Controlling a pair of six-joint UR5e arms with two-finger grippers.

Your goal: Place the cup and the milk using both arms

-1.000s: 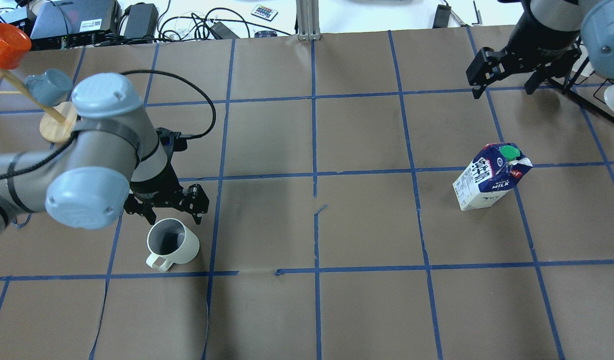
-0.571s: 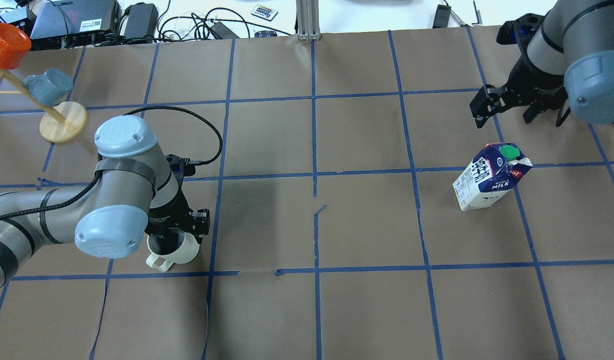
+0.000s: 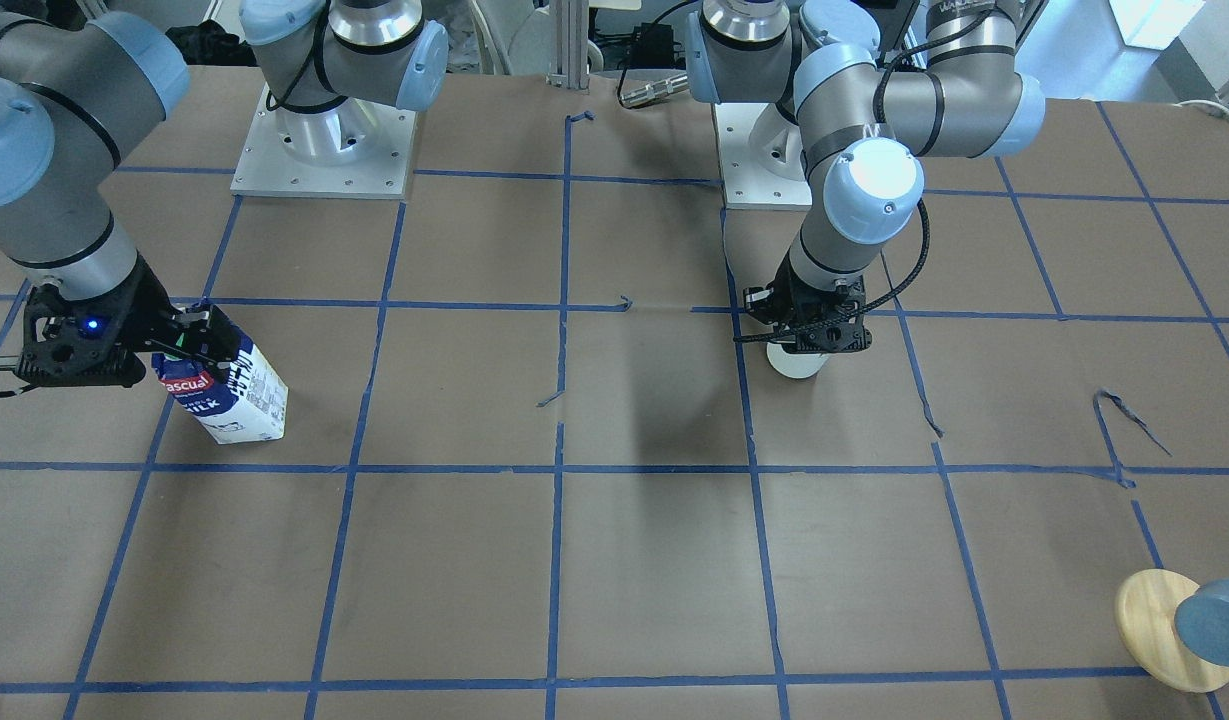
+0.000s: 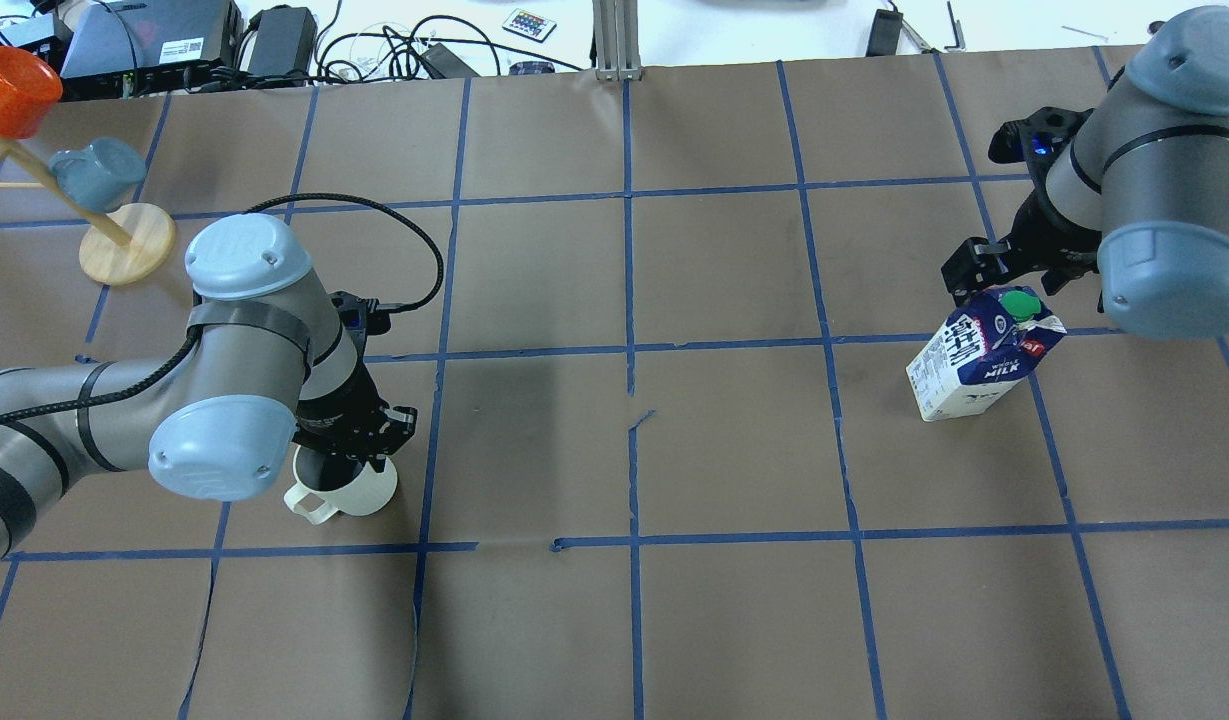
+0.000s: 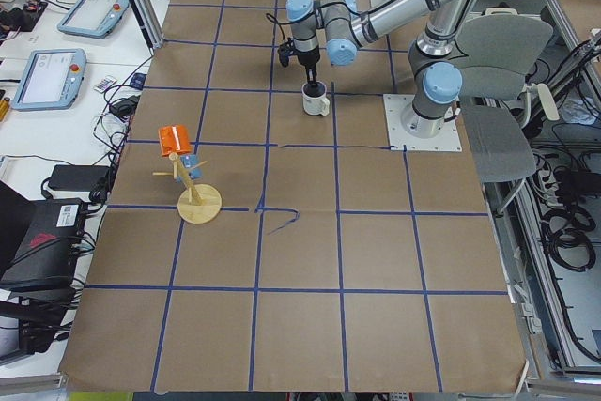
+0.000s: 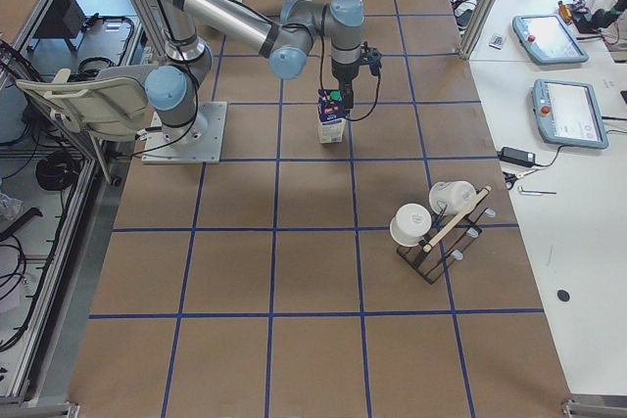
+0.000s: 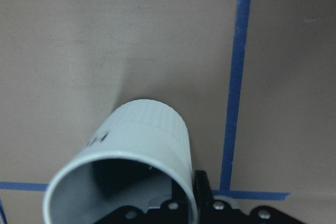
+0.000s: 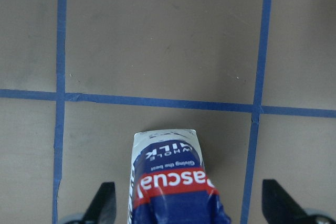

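Observation:
The cup [image 4: 359,490], a small white mug, stands on the table's left side and also shows in the front view [image 3: 796,362]. My left gripper [image 4: 359,435] is down on its rim. In the left wrist view one finger [image 7: 202,187] is outside the cup wall [image 7: 142,140] and the other is inside, shut on the wall. The milk [image 4: 974,360], a blue and white carton with a green cap, stands upright on the right. My right gripper [image 4: 1009,285] is open around its top, with the fingers [image 8: 105,203] wide apart on either side of the milk [image 8: 173,182].
A wooden mug tree [image 4: 124,245] at the far left holds an orange cup [image 4: 9,90] and a blue-grey cup [image 4: 94,170]. Cables and devices [image 4: 374,45] lie beyond the far edge. A rack with white cups [image 6: 431,227] stands beyond the carton at the right end.
My left gripper came down onto the cup's rim and closed on it; the cup shifted slightly. My right arm moved in and down, so its open fingers now flank the carton's top.

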